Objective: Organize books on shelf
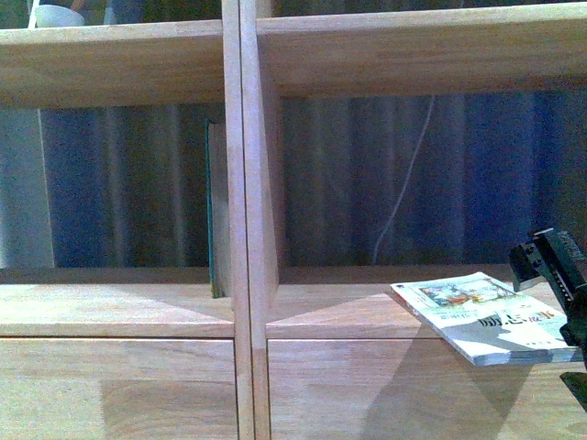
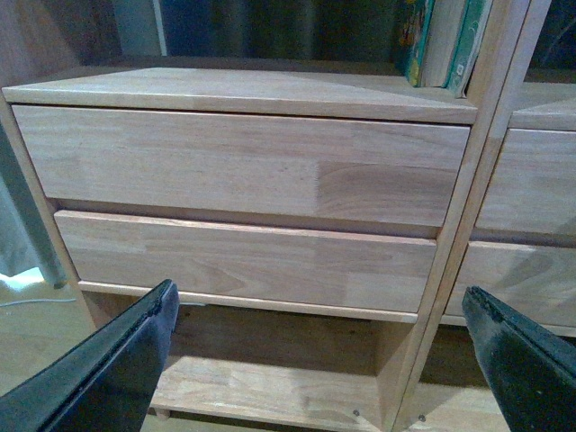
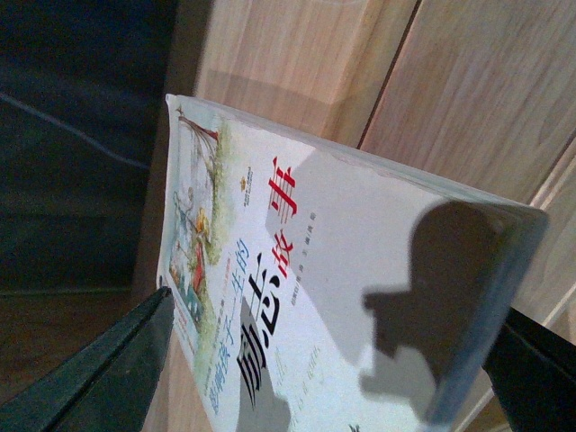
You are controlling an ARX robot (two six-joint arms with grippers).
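A thin white book (image 1: 481, 316) with green and red print lies flat on the right compartment's board of the light-wood shelf (image 1: 246, 183), its near end sticking out over the front edge. My right gripper (image 1: 561, 291) is at that end, open. In the right wrist view the white cover (image 3: 297, 261) lies between the spread fingers (image 3: 99, 373) of the right gripper (image 3: 333, 373). A dark-teal book (image 1: 215, 211) stands upright against the centre divider in the left compartment. My left gripper (image 2: 319, 360) is open and empty, low in front of the drawer fronts (image 2: 243, 166).
A white cable (image 1: 404, 192) hangs behind the right compartment, with a dark curtain at the back. A pale bowl-like object (image 1: 57, 15) sits on the upper left board. Under the drawers is a low bottom board (image 2: 270, 387) near the floor.
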